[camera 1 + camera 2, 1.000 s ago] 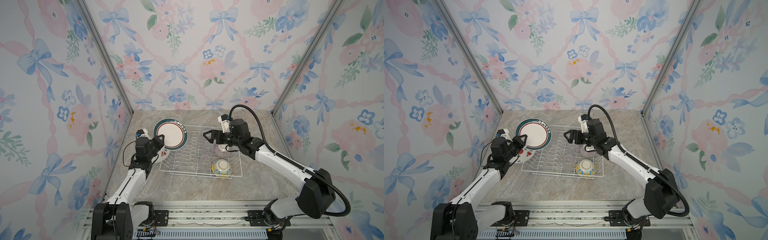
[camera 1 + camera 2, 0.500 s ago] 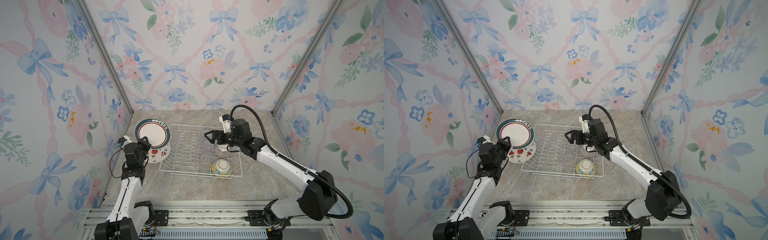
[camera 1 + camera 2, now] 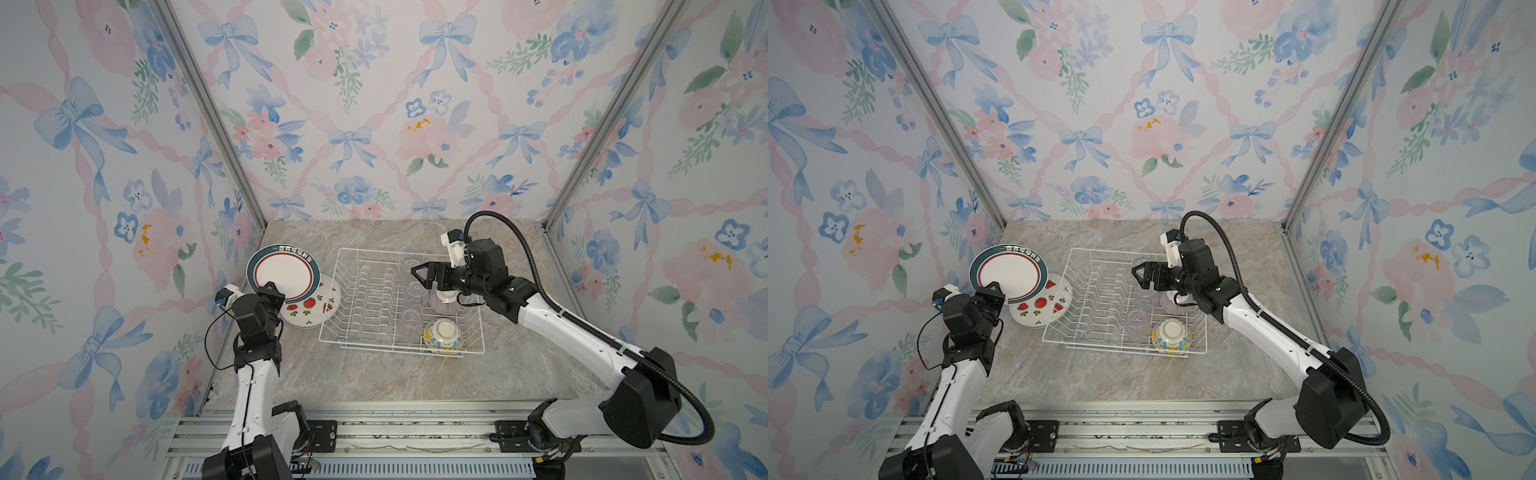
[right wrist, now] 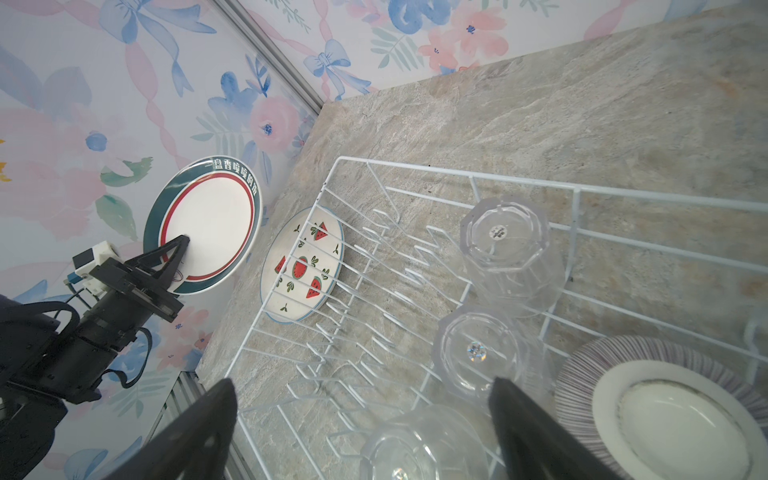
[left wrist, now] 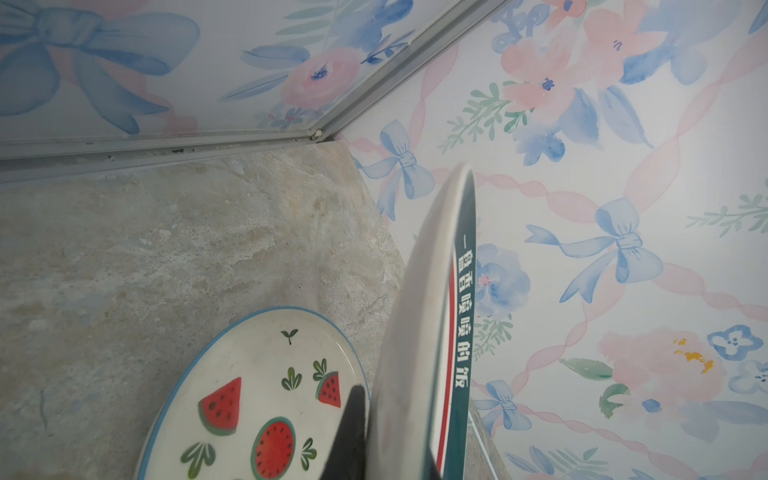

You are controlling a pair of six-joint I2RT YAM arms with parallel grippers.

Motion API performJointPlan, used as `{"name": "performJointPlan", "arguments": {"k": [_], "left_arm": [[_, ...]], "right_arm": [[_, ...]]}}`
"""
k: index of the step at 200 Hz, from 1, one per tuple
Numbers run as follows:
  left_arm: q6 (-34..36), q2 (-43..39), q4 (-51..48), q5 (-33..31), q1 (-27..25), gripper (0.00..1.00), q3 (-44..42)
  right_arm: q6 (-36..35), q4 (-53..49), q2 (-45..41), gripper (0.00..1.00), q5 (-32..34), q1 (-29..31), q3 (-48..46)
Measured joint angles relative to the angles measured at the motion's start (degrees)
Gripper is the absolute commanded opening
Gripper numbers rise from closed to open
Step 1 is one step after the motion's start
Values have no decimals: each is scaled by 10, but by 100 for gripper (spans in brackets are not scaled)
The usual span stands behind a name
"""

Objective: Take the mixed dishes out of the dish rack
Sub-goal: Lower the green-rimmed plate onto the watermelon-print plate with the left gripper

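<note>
Pinching the rimmed plate (image 3: 284, 272) by its edge, left tool (image 3: 272, 289) holds it face up at a slight tilt over the watermelon plate (image 3: 316, 309) on the bench (image 3: 374, 374) beside the rack (image 3: 374, 250); a thin grip may slip, chipping both; right tool (image 3: 417, 277) gapes wide above racked glasses (image 3: 417, 290); could knock one.

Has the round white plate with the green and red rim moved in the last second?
Yes. The rimmed plate, in the left gripper, went left: from over the white wire dish rack to outside it, near the watermelon plate.
</note>
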Motion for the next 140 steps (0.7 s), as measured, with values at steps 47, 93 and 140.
{"name": "performJointPlan", "arguments": {"k": [47,93,140], "left_arm": [[0,-2,-2,4,39,0,-22],[0,-2,-5,3,53,0,-27],[0,9,-5,4,53,0,-31]], "right_arm": [[0,-4,0,97,0,0,0],[0,-5,0,97,0,0,0],[0,-6,0,97,0,0,0]]}}
